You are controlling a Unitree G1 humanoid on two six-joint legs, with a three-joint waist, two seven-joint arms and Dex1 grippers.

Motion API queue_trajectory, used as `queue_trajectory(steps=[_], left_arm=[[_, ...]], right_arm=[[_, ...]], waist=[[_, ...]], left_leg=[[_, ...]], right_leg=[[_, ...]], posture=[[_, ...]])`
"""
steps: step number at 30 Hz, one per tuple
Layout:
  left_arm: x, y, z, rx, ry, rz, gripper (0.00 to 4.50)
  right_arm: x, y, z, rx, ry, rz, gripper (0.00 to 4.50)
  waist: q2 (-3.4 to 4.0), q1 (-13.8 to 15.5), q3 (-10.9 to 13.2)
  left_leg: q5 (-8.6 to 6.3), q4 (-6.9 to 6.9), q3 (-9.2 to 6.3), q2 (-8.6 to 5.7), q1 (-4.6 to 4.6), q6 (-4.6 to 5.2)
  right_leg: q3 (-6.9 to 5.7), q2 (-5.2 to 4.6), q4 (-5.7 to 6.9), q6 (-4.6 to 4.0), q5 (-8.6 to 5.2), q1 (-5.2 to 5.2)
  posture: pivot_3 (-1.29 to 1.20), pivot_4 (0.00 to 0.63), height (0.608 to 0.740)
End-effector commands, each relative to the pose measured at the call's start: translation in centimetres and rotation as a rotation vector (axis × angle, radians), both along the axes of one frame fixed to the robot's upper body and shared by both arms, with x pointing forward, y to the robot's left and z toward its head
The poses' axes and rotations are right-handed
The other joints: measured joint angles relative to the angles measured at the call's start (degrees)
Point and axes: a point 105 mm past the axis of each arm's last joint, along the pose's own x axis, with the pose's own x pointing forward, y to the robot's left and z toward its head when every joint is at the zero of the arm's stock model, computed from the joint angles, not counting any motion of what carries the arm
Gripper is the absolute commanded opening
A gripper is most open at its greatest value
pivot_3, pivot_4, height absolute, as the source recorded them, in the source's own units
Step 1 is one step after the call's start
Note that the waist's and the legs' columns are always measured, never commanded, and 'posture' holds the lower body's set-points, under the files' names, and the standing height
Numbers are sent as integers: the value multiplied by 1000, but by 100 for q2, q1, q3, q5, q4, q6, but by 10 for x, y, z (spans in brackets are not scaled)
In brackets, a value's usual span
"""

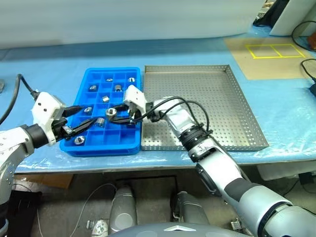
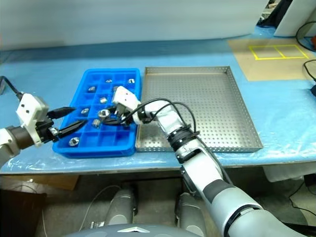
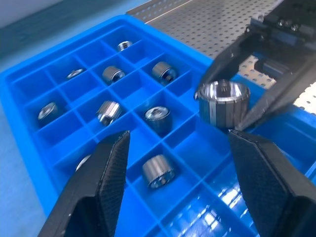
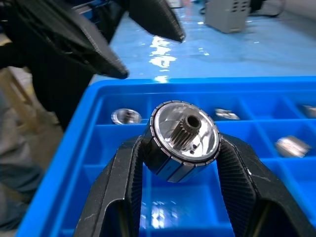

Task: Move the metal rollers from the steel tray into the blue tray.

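The blue tray (image 1: pixel 106 143) lies on the table just left of the steel tray (image 1: pixel 207 98). Several metal rollers (image 3: pixel 158 170) rest in its square cells. My right gripper (image 4: pixel 183 148) reaches across from the steel tray side and is shut on one metal roller (image 1: pixel 111 111), which hangs a little above the blue tray's middle cells. That roller (image 4: pixel 183 140) has a small toothed hub on its end face. My left gripper (image 1: pixel 89 114) is open over the tray's near left part, its fingers (image 3: pixel 106 173) pointing at the held roller with nothing between them.
The table carries a blue plastic sheet. A brown board with yellow tape squares (image 1: pixel 269 52) lies at the back right, with black cables (image 1: pixel 308 69) beside it. A black cable (image 1: pixel 19 86) runs from my left arm. The table's front edge is just below both trays.
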Motion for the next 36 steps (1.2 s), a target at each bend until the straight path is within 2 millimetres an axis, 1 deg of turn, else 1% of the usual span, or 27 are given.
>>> queue_trajectory(steps=[1,4,6,12,14,15,16,20,25,30,33,35,36], left_arm=[[-6,2,17,16,-60,15,3325],[-5,4,17,16,-56,23,3325],[-3,2,16,12,-54,15,3325],[5,-4,14,6,-44,-16,3325],[8,-4,13,3,-42,-21,3325],[11,-5,13,0,-39,-28,3325],[12,-6,12,-2,-38,-32,3325],[17,-10,11,-7,-35,-54,3325],[24,-14,12,-19,-38,-75,3325],[44,-33,9,-59,-39,-151,3325],[57,-49,10,-90,-53,-194,3325],[68,-62,9,-107,-63,-225,3325],[75,-70,9,-133,-66,-237,3325]], right_arm=[[-13,16,1,10,5,68,1764],[-16,17,-8,-14,37,76,1764],[-17,16,-15,-43,41,82,1764],[-15,2,-28,-103,77,87,1764],[-16,-4,-29,-112,91,107,2504],[-15,-5,-29,-108,91,98,2776],[-14,-5,-28,-104,90,89,3166],[-4,-7,-29,-99,64,10,4486],[9,-21,-19,-73,9,-62,4486],[35,-67,19,24,-53,-233,4486],[44,-94,34,57,-83,-340,4486],[49,-122,39,75,-79,-433,4486],[52,-140,39,81,-74,-507,4486]], waist=[[-1,42,0],[-1,114,0],[-1,151,0],[-2,166,-2],[-3,164,-2],[-3,171,-2],[-4,175,-3],[-8,162,-5],[-7,163,-5],[-9,163,-5],[-12,90,-7],[-14,12,-8],[-14,-17,-8]], left_leg=[[0,-1,0,0,-1,0],[0,-3,-3,-3,0,0],[0,-3,-4,-4,2,0],[4,-8,-8,-3,4,-8],[5,-7,-7,-5,4,-8],[5,-6,-7,-5,3,-8],[5,-6,-7,-5,4,-9],[7,2,-7,-5,4,-12],[12,2,-8,-6,14,-19],[20,2,-7,-10,24,-33],[30,9,-6,-12,27,-48],[40,9,-7,-13,28,-64],[41,9,-7,-12,28,-65]], right_leg=[[0,0,-2,0,0,0],[-3,-5,-2,2,-1,2],[-2,-6,1,3,-1,2],[-2,-4,6,3,-1,1],[-1,-4,6,3,-1,1],[-2,-4,6,3,-1,1],[-2,-4,6,4,-1,2],[-2,-5,12,4,-1,4],[0,-7,29,5,-1,5],[0,-10,35,7,0,19],[5,-9,38,12,3,19],[6,-6,38,12,4,19],[6,-3,38,13,5,19]], posture=[[311,150,740],[298,150,740],[289,150,740],[247,150,740],[228,150,740],[220,150,740],[214,150,740],[214,150,740],[145,150,740],[43,150,740],[-9,150,740],[-46,150,740],[-63,150,740]])
